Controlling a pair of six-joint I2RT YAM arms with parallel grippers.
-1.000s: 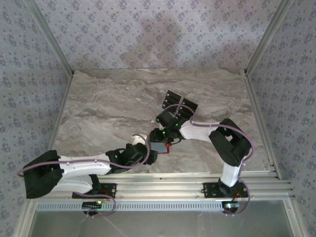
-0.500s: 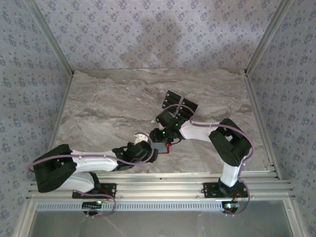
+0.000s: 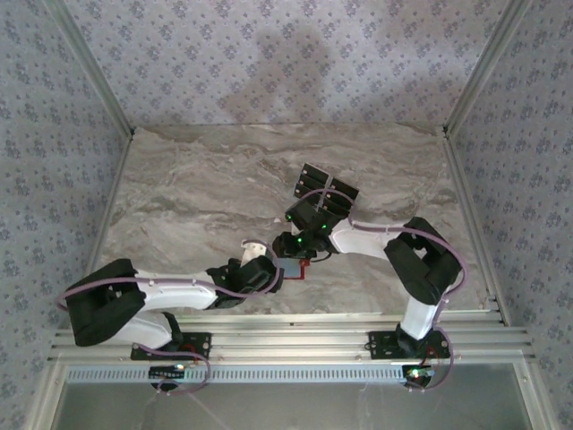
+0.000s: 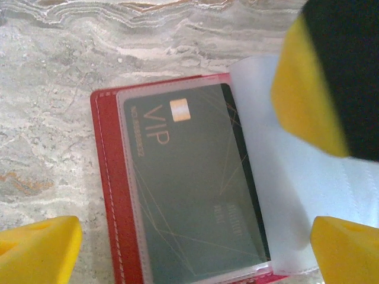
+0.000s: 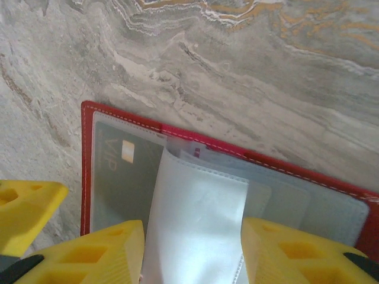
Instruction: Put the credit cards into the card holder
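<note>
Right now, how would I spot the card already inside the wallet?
On the marbled grey table, find the open red leather-like wallet toward its front edge. Its clear plastic sleeve holds a dark rectangular card lettered VIP; the other black cards lie bare farther back.

This looks like a robotics lab cell, not a home: a marble-look bench (image 3: pixel 197 197) boxed in by patterned panels (image 3: pixel 269 63), with aluminium rails (image 3: pixel 295 327) at six o'clock carrying the left arm (image 3: pixel 170 291) and right arm (image 3: pixel 367 237).

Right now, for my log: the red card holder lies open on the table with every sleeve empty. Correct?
Not empty: the left wrist view shows a VIP card inside one clear sleeve. The card holder does lie open on the table.
</note>
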